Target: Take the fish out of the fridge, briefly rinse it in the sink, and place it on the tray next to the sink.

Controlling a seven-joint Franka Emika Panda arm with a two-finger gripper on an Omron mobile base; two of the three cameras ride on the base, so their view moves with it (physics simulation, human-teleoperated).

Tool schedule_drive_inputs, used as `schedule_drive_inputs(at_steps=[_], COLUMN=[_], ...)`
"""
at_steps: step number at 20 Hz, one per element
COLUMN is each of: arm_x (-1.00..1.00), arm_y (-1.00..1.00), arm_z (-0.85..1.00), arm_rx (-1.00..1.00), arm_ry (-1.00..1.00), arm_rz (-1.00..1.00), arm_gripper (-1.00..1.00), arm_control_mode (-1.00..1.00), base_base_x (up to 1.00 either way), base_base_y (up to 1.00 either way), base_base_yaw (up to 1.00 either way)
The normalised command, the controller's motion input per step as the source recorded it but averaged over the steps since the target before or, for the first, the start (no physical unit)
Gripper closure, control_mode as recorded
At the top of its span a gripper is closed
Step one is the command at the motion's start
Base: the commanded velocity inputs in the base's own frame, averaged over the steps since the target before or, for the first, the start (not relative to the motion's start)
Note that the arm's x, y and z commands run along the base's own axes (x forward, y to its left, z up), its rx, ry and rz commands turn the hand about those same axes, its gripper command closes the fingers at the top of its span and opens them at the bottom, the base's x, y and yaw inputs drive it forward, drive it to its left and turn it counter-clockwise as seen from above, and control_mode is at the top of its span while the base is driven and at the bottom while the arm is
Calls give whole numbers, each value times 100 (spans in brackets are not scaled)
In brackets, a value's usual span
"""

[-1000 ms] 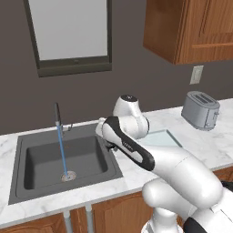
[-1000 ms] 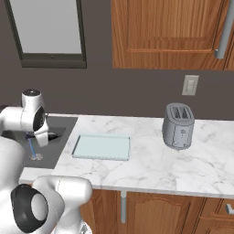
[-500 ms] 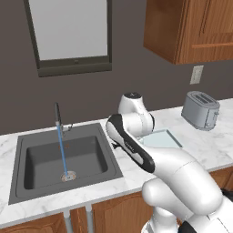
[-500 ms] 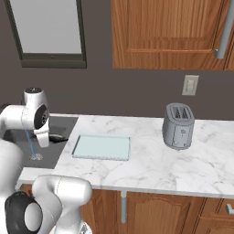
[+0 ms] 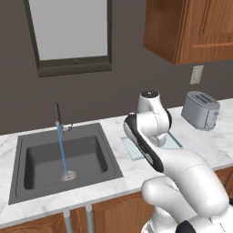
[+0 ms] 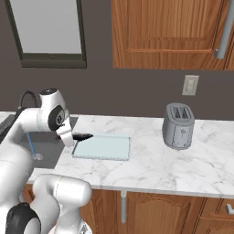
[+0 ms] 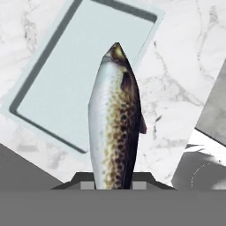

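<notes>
Projecting straight out from between the pinching jaws of the gripper (image 7: 113,185), the fish (image 7: 115,119) was held above the tray's (image 7: 66,75) edge, beside the sink (image 5: 27,157).

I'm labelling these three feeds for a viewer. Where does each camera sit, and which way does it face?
Left base view: behind the arm's left, facing the sink with its running faucet; the arm rises lower right.
Right base view: behind its right, facing the tray and toaster; the arm rises lower left.
Hand view: looks along the gripper at the held fish above the tray.
Both base views share the sink, tray and toaster.
</notes>
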Motion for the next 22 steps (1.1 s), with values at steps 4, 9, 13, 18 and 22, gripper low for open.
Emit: schedule_drive_inputs(at_steps=[4,9,13,18,22], arm_x=[25,29,37,97,83], arm_y=[-100,-59,0,0,0], arm_z=[0,0,-2,-17,-17], arm_rx=[-11,2,4,2,0], arm_ry=[-5,0,0,0,0], arm_rz=[0,0,-3,-11,-12], arm_gripper=[100,100,100,100,100], arm_control_mode=[-100,-100,-100,-100,-100], base_base_x=[0,0,0,0,0], base_base_y=[0,0,0,0,0], base_base_yaw=[0,0,0,0,0])
